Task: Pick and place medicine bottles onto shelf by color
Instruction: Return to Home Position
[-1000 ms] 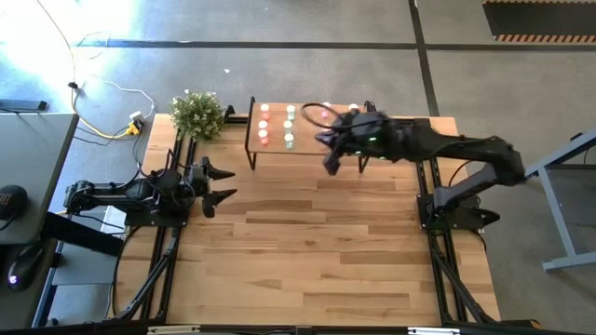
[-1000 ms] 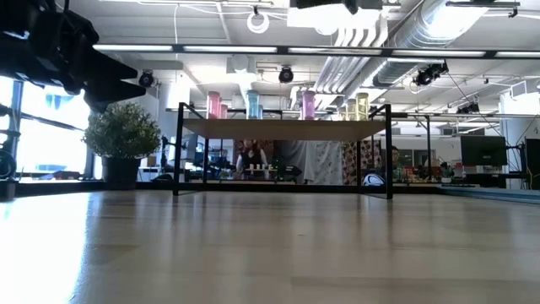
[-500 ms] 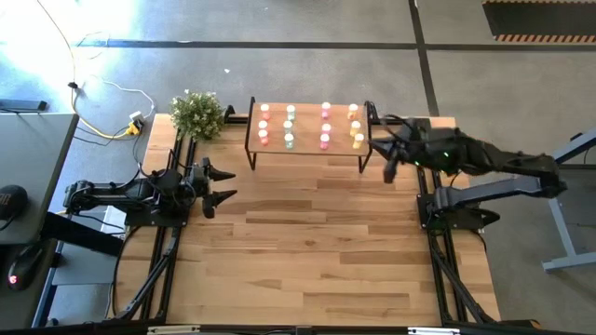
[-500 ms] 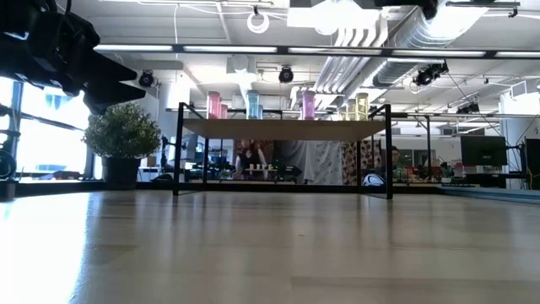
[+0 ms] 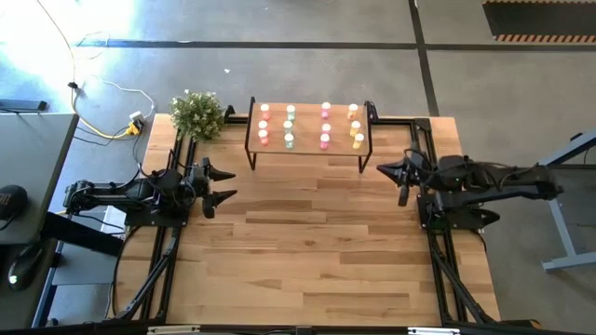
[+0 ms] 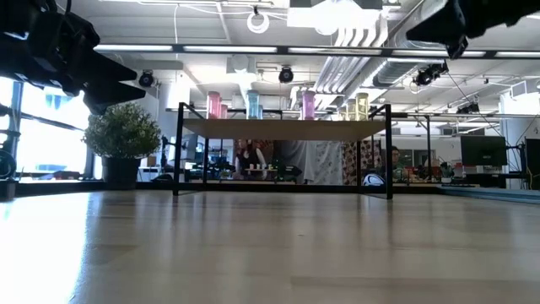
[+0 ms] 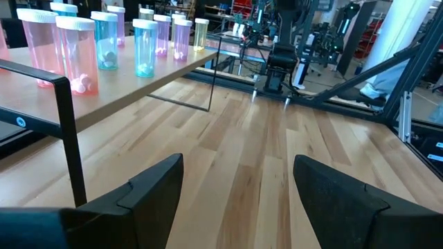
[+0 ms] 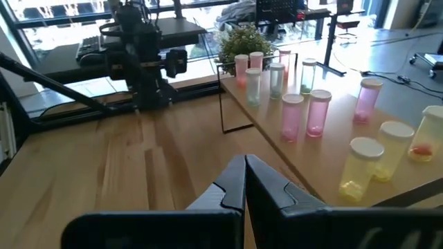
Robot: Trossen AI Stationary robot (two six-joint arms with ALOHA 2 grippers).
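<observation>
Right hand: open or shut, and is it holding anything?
Shut and empty: in the right wrist view the right hand has its fingers pressed together, with nothing between them.

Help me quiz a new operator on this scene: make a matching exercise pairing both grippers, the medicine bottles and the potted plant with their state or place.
1 left gripper
2 right gripper
3 medicine bottles
4 potted plant

A fingers shut together
B standing grouped by colour on the shelf
C fingers apart
D at a corner of the table, beside the shelf

Pairs: 1-C, 2-A, 3-B, 4-D
</observation>
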